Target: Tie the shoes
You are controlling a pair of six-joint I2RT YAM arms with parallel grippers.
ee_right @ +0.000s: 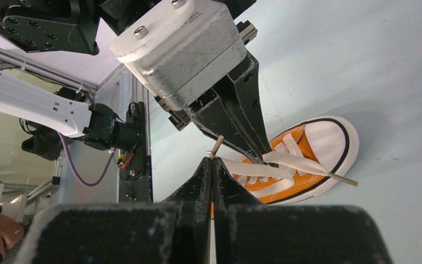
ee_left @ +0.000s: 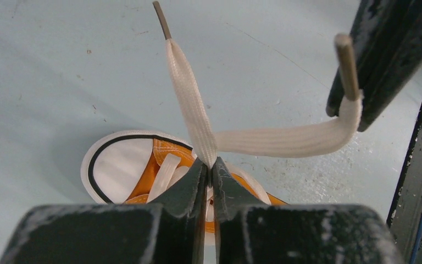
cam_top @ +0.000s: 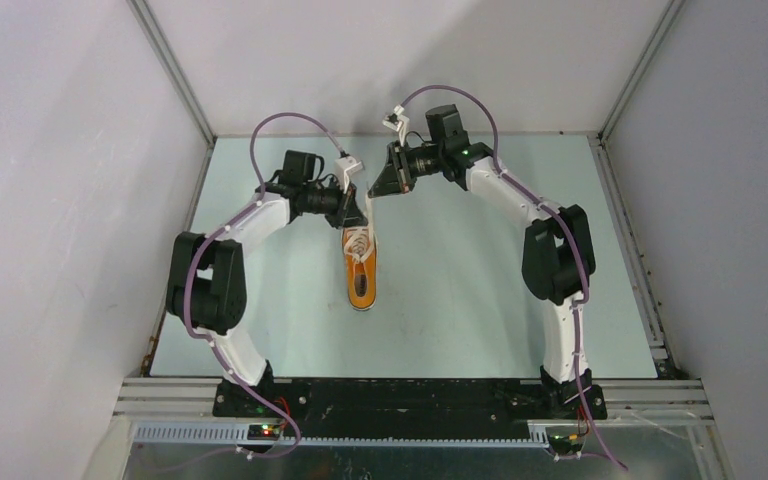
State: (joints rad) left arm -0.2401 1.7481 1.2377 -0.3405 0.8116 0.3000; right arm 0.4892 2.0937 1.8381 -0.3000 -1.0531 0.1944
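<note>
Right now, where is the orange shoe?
In the top view, the orange shoe lies on the table, slightly left of centre, its toe under the left gripper.

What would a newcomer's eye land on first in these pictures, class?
The orange sneaker stands out, lying in the middle of the table between the two arms. Above its toe, the left gripper pinches the white laces where they cross. The right gripper is shut on one lace's end close beside it.
</note>
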